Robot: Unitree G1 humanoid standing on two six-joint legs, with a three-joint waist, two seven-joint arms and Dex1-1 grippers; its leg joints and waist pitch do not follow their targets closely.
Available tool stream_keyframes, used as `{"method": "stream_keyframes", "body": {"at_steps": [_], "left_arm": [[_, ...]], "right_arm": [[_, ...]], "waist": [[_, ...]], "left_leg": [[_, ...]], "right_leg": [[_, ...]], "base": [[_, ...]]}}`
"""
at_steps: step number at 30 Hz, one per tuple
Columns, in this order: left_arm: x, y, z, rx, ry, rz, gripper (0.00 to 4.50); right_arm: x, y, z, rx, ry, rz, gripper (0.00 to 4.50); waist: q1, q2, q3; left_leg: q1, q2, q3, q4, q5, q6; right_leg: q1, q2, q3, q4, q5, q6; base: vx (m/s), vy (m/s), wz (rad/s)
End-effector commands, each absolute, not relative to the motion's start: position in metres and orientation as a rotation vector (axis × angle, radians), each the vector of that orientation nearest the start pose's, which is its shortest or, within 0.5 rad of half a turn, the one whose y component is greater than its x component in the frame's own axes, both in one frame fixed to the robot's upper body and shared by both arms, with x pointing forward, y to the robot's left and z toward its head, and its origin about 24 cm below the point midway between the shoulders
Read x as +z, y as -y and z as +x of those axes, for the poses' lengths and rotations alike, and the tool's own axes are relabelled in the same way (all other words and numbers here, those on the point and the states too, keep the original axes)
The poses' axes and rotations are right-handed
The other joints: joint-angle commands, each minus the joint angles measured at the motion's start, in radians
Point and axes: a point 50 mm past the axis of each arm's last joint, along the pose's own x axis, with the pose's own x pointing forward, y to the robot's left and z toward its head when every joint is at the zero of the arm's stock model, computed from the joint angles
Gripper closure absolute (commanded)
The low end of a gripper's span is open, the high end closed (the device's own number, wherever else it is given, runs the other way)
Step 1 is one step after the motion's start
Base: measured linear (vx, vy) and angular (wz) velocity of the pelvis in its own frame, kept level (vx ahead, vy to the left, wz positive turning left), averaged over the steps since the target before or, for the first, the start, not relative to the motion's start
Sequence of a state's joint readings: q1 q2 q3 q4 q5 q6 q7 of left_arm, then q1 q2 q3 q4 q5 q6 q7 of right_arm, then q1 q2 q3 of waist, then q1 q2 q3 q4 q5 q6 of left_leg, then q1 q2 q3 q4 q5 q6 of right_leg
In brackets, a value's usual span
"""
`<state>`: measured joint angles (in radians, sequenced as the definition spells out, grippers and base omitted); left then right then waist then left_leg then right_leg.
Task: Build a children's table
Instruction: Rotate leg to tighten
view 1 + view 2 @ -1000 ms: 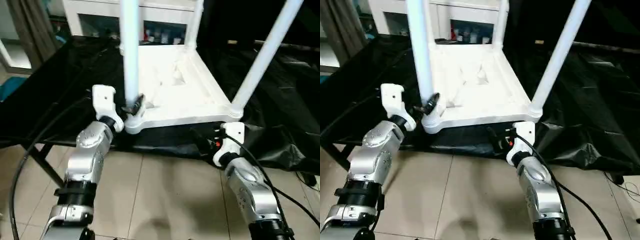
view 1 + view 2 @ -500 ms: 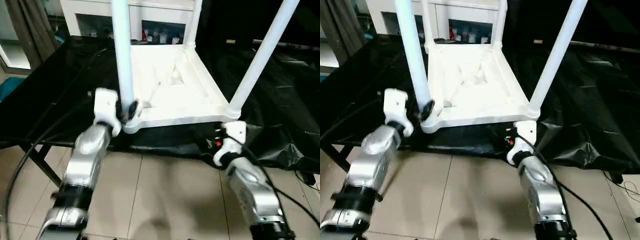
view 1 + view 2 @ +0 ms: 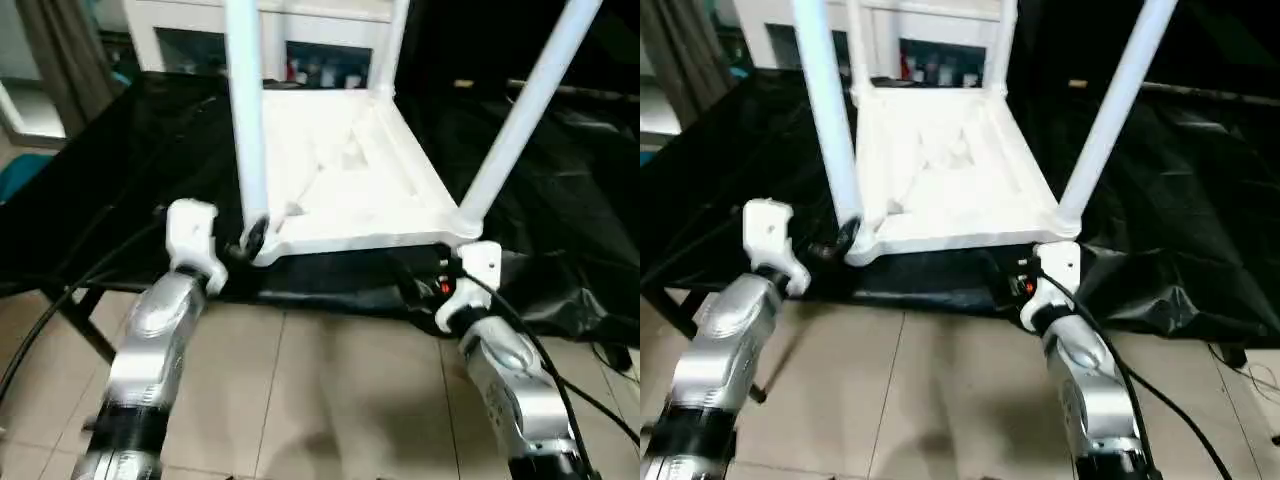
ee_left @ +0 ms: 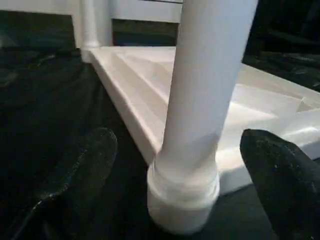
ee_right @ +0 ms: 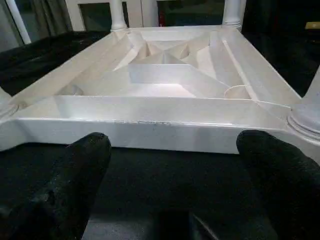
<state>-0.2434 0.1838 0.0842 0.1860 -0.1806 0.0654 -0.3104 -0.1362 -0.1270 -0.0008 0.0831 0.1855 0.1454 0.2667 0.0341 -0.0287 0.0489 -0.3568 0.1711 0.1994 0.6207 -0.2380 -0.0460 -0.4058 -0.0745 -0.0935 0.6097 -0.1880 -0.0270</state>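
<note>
Four white legs (image 3: 245,110) stand upright in the corner sockets of the upturned tabletop (image 3: 345,170), which lies on a black sheet (image 3: 560,200) at frame centre. At lower left, the left gripper (image 4: 175,175) is spread wide, its fingers (image 4: 85,175) either side of the near-left leg's base without touching it. At lower right, the right gripper (image 5: 175,190) is likewise wide apart and holds nothing, facing the tabletop's near edge. A white cabinet (image 3: 300,30) stands along the top edge.
</note>
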Motion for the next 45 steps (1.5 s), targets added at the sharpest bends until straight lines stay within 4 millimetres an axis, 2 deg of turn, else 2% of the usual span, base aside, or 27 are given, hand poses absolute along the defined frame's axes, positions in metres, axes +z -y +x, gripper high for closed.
{"method": "stream_keyframes", "body": {"at_steps": [1, 7, 8, 9, 11, 12, 13, 16, 17, 22, 23, 24, 25, 26, 27, 28, 29, 30, 31, 32, 33, 34, 35, 36, 38, 40, 45], "left_arm": [[0.079, -0.181, 0.295, -0.226, 0.097, -0.020, 0.01], [0.082, -0.180, 0.292, -0.189, 0.133, 0.006, 0.01], [0.081, -0.181, 0.292, -0.183, 0.128, 0.009, 0.01], [0.080, -0.182, 0.292, -0.170, 0.119, 0.020, 0.01], [0.081, -0.182, 0.292, -0.166, 0.124, 0.021, 0.01], [0.080, -0.183, 0.291, -0.157, 0.118, 0.022, 0.01], [0.080, -0.183, 0.291, -0.157, 0.118, 0.022, 0.01], [0.079, -0.186, 0.288, -0.132, 0.110, 0.032, 0.01], [0.078, -0.187, 0.287, -0.125, 0.111, 0.029, 0.01], [0.077, -0.191, 0.279, -0.101, 0.111, 0.042, 0.01], [0.076, -0.192, 0.271, -0.101, 0.117, 0.019, 0.01], [0.074, -0.192, 0.266, -0.100, 0.104, 0.027, 0.01], [0.072, -0.193, 0.263, -0.099, 0.092, 0.039, 0.01], [0.068, -0.194, 0.260, -0.092, 0.073, 0.048, 0.01], [0.067, -0.197, 0.260, -0.079, 0.069, 0.059, 0.01], [0.066, -0.199, 0.260, -0.067, 0.067, 0.069, 0.01], [0.067, -0.202, 0.261, -0.050, 0.066, 0.068, 0.01], [0.068, -0.203, 0.261, -0.049, 0.072, 0.068, 0.01], [0.069, -0.203, 0.261, -0.049, 0.074, 0.068, 0.01], [0.070, -0.203, 0.261, -0.049, 0.080, 0.067, 0.01], [0.073, -0.202, 0.261, -0.061, 0.092, 0.060, 0.01], [0.073, -0.202, 0.261, -0.063, 0.093, 0.059, 0.01], [0.075, -0.200, 0.261, -0.082, 0.102, 0.050, 0.01], [0.076, -0.197, 0.261, -0.101, 0.107, 0.050, 0.01], [0.079, -0.193, 0.264, -0.128, 0.132, 0.028, 0.01], [0.080, -0.193, 0.266, -0.132, 0.129, 0.025, 0.01], [0.082, -0.191, 0.280, -0.161, 0.100, 0.015, 0.40]], "right_arm": [[0.049, 0.155, 0.277, 0.280, -0.083, 0.051, 0.00], [0.058, 0.158, 0.280, 0.263, -0.056, 0.072, 0.00], [0.058, 0.158, 0.280, 0.267, -0.057, 0.074, 0.00], [0.059, 0.157, 0.281, 0.281, -0.055, 0.072, 0.00], [0.059, 0.155, 0.281, 0.294, -0.050, 0.068, 0.00], [0.059, 0.153, 0.281, 0.314, -0.047, 0.060, 0.00], [0.059, 0.153, 0.281, 0.314, -0.047, 0.060, 0.00], [0.057, 0.146, 0.278, 0.373, -0.060, 0.055, 0.00], [0.055, 0.145, 0.277, 0.389, -0.068, 0.057, 0.00], [0.050, 0.141, 0.274, 0.433, -0.091, -0.008, 0.00], [0.048, 0.140, 0.271, 0.449, -0.103, -0.019, 0.00], [0.046, 0.140, 0.269, 0.453, -0.110, -0.019, 0.00], [0.045, 0.141, 0.269, 0.448, -0.114, -0.013, 0.00], [0.044, 0.142, 0.269, 0.425, -0.119, 0.036, 0.00], [0.044, 0.143, 0.269, 0.416, -0.122, 0.035, 0.00], [0.044, 0.143, 0.270, 0.413, -0.124, 0.025, 0.00], [0.043, 0.142, 0.269, 0.424, -0.124, 0.008, 0.00], [0.043, 0.142, 0.269, 0.427, -0.124, 0.009, 0.00], [0.043, 0.142, 0.269, 0.428, -0.124, 0.009, 0.00], [0.043, 0.142, 0.268, 0.431, -0.123, 0.009, 0.00], [0.043, 0.141, 0.268, 0.429, -0.122, 0.012, 0.00], [0.043, 0.141, 0.268, 0.429, -0.121, 0.013, 0.00], [0.043, 0.142, 0.267, 0.428, -0.121, 0.014, 0.00], [0.043, 0.142, 0.267, 0.426, -0.122, 0.016, 0.00], [0.043, 0.142, 0.267, 0.424, -0.124, 0.019, 0.00], [0.043, 0.142, 0.267, 0.425, -0.125, 0.017, 0.00], [0.043, 0.141, 0.269, 0.429, -0.125, 0.016, 0.00]], "waist": [[0.001, 0.004, -0.052], [0.002, 0.002, -0.046], [-0.004, 0.020, -0.050], [-0.009, 0.005, -0.037], [-0.019, 0.009, -0.020], [-0.025, -0.017, -0.013], [-0.019, 0.001, -0.021], [-0.022, -0.002, -0.042], [-0.019, -0.009, -0.053], [-0.028, 0.000, -0.077], [-0.002, -0.007, -0.096], [-0.007, -0.009, -0.097], [-0.017, 0.017, -0.093], [-0.070, 0.034, -0.099], [-0.111, 0.022, -0.110], [-0.100, 0.006, -0.071], [-0.078, -0.057, -0.066], [-0.047, -0.091, -0.073], [-0.024, -0.075, -0.054], [-0.021, -0.055, -0.065], [-0.026, -0.046, -0.067], [-0.039, -0.024, -0.067], [-0.055, -0.025, -0.066], [-0.062, -0.027, -0.062], [-0.052, -0.026, -0.042], [-0.054, -0.025, -0.033], [-0.052, -0.023, -0.041]], "left_leg": [[0.002, 0.074, -0.034, -0.087, -0.118, 0.049], [0.005, 0.073, -0.037, -0.094, -0.173, 0.025], [0.067, 0.078, 0.009, -0.064, -0.230, -0.035], [0.101, 0.059, 0.021, -0.064, -0.376, -0.094], [0.181, 0.077, 0.012, -0.080, -0.590, -0.079], [0.089, 0.073, -0.030, -0.111, -0.624, -0.020], [0.075, 0.066, -0.033, -0.120, -0.607, -0.008], [0.017, 0.027, -0.044, -0.086, -0.326, 0.045], [0.012, 0.016, -0.050, -0.082, -0.237, 0.069], [0.086, 0.022, -0.051, -0.086, 0.063, 0.195], [-0.039, -0.043, -0.075, -0.026, 0.212, 0.379], [-0.061, -0.034, -0.099, -0.015, 0.301, 0.428], [-0.008, -0.025, -0.156, -0.013, 0.636, 0.486], [0.249, 0.085, -0.299, 0.020, 1.155, 0.543], [0.283, 0.118, -0.342, 0.016, 1.491, 0.513], [0.230, 0.045, -0.267, 0.048, 1.575, 0.301], [0.105, -0.101, -0.178, 0.047, 1.046, 0.192], [0.044, -0.120, -0.138, 0.039, 0.512, 0.189], [0.031, -0.091, -0.138, 0.045, 0.292, 0.175], [0.022, -0.055, -0.132, 0.000, 0.150, 0.130], [0.015, -0.051, -0.124, -0.021, 0.176, 0.115], [0.048, -0.039, -0.107, -0.039, 0.326, 0.126], [0.076, -0.034, -0.101, -0.037, 0.433, 0.174], [0.064, -0.032, -0.103, -0.039, 0.428, 0.191], [0.050, -0.002, -0.100, -0.055, 0.078, 0.203], [0.050, 0.015, -0.090, -0.067, -0.171, 0.136], [0.038, 0.021, -0.069, -0.076, -0.249, 0.020]], "right_leg": [[0.053, -0.088, 0.074, -0.071, -0.152, -0.203], [0.046, -0.084, 0.074, -0.084, -0.261, -0.144], [-0.006, -0.041, 0.100, -0.122, -0.344, -0.106], [-0.025, 0.003, 0.087, -0.116, -0.447, -0.095], [-0.059, 0.035, 0.062, -0.113, -0.584, -0.070], [0.033, -0.021, 0.037, -0.097, -0.599, -0.056], [0.065, -0.041, 0.051, -0.108, -0.648, -0.043], [0.142, -0.099, 0.071, -0.151, -0.822, 0.000], [0.155, -0.090, 0.076, -0.146, -0.740, -0.042], [0.126, -0.038, 0.048, -0.049, -0.081, -0.340], [0.225, -0.083, 0.039, -0.051, 0.129, -0.301], [0.230, -0.104, 0.038, -0.036, 0.254, -0.293], [0.172, -0.032, -0.014, 0.020, 0.470, -0.252], [-0.081, 0.008, -0.002, 0.078, 0.098, -0.064], [-0.106, -0.036, 0.034, 0.074, 0.045, 0.052], [-0.141, -0.073, 0.088, 0.045, 0.198, 0.076], [-0.015, -0.052, 0.120, -0.030, 0.457, 0.045], [0.089, -0.076, 0.169, -0.043, 0.565, -0.005], [0.083, -0.128, 0.199, -0.069, 0.539, -0.080], [0.107, -0.110, 0.185, -0.052, 0.444, -0.200], [0.113, -0.081, 0.168, -0.036, 0.428, -0.245], [0.074, -0.031, 0.126, -0.017, 0.399, -0.305], [0.039, -0.006, 0.102, -0.017, 0.318, -0.311], [0.044, -0.011, 0.100, -0.021, 0.244, -0.300], [0.039, -0.033, 0.100, -0.053, -0.156, -0.248], [0.033, -0.041, 0.100, -0.072, -0.352, -0.212], [0.027, -0.033, 0.099, -0.072, -0.337, -0.143]], "base": [[0.000, 0.000, 0.00], [0.000, 0.000, 0.00], [0.000, 0.000, 0.00], [-0.012, -0.002, -0.30], [0.007, 0.000, -0.59], [0.041, 0.014, -0.70], [0.061, 0.032, -0.61], [0.075, 0.023, -0.39], [0.088, 0.009, -0.22], [0.140, 0.010, 0.05], [0.170, 0.024, 0.12], [0.169, 0.037, 0.46], [0.186, 0.007, 0.75], [0.186, 0.007, 0.75], [0.136, -0.049, 0.36], [0.000, 0.000, 0.00], [0.000, 0.000, 0.00], [-0.132, 0.056, 0.23], [-0.078, 0.033, 0.37], [-0.078, 0.033, 0.37], [-0.018, -0.027, 0.22], [0.000, 0.000, 0.00], [0.000, 0.000, 0.00], [-0.076, -0.014, 0.09], [-0.114, 0.000, 0.02], [-0.103, -0.029, 0.15], [-0.078, -0.044, 0.14]]}}
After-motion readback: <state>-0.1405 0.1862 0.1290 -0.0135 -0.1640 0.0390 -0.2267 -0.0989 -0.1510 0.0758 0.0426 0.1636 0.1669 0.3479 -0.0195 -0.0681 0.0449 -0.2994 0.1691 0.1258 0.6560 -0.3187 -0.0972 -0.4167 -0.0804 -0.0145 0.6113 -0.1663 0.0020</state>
